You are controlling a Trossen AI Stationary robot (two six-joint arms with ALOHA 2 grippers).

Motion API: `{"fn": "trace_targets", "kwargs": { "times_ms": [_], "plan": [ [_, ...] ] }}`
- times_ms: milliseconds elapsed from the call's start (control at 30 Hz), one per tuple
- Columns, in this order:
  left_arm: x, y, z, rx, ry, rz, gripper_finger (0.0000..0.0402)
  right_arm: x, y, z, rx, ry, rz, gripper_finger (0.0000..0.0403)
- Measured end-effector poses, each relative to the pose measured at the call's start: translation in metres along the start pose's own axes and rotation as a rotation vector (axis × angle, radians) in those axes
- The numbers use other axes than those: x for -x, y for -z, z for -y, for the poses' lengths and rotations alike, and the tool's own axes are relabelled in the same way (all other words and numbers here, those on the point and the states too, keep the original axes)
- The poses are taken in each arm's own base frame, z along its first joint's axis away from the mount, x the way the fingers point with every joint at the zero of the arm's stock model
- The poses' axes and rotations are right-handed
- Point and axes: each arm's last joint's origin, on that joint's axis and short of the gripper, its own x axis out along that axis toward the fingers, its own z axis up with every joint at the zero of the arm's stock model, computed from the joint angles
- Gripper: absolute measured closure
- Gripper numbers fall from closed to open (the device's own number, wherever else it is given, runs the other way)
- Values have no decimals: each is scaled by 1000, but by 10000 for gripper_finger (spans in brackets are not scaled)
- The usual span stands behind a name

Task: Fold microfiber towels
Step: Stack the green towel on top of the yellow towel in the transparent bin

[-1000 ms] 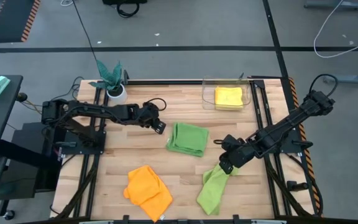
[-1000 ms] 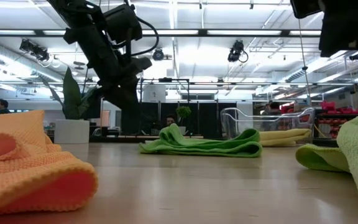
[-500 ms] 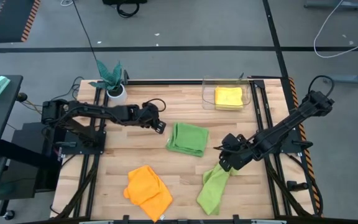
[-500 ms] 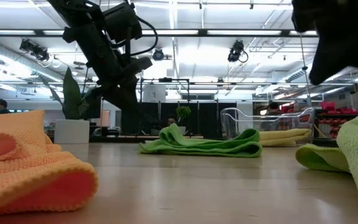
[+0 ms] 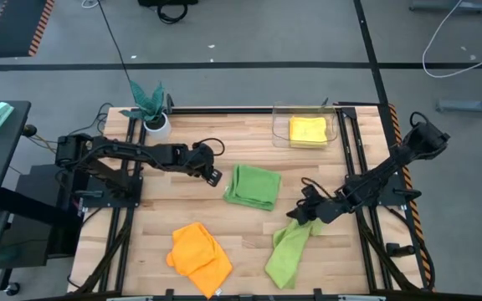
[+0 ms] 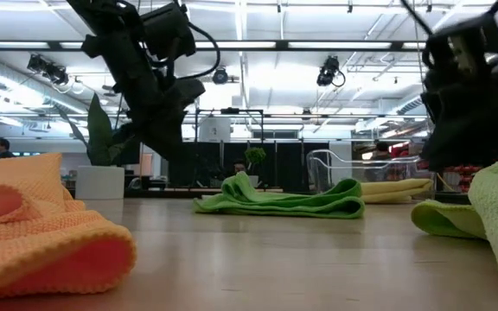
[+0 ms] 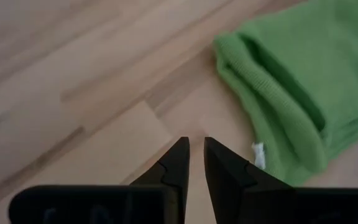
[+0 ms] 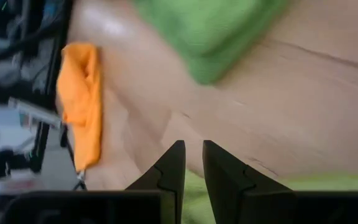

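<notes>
A folded lime green towel [image 5: 252,186] lies flat at the table's middle. My left gripper [image 5: 214,176] hovers just to its left, over bare wood, open by a narrow gap with nothing in it [image 7: 193,144]. A second lime green towel [image 5: 287,251] lies crumpled at the near right. My right gripper [image 5: 296,216] hangs low over its far end, pointing toward the table's left, narrowly open and empty [image 8: 191,146]. A crumpled orange towel [image 5: 199,251] lies at the near left. A yellow towel [image 5: 308,131] lies in a clear bin.
The clear bin [image 5: 279,125] stands at the far right of the table. A teal plant in a white pot [image 5: 151,109] stands at the far left. Bare wood lies between the towels and along the near edge.
My right gripper has come down toward the crumpled lime green towel and has rolled and tipped toward level; its finger gap looks unchanged. The towels have stayed where they were.
</notes>
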Motion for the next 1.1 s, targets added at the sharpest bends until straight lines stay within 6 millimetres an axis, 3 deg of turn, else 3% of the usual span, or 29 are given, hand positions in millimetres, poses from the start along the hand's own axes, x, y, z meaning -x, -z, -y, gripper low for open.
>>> {"fn": "trace_targets", "kwargs": {
  "times_ms": [200, 567, 800, 1100],
  "plan": [
    [-1, 0, -6, -82, -15, -44, 349, -1, -5, 15, -209, 12, 90, 329],
    [-10, -15, -22, -114, 85, -126, 328, -12, -41, 18, -380, 32, 232, 264],
    [-33, -15, -29, -65, 142, -229, 306, -17, -61, 24, -347, 79, 146, 231],
    [-58, -19, -28, 38, 276, -269, 265, -19, -74, 32, -307, 133, 68, 217]
  ]
}}
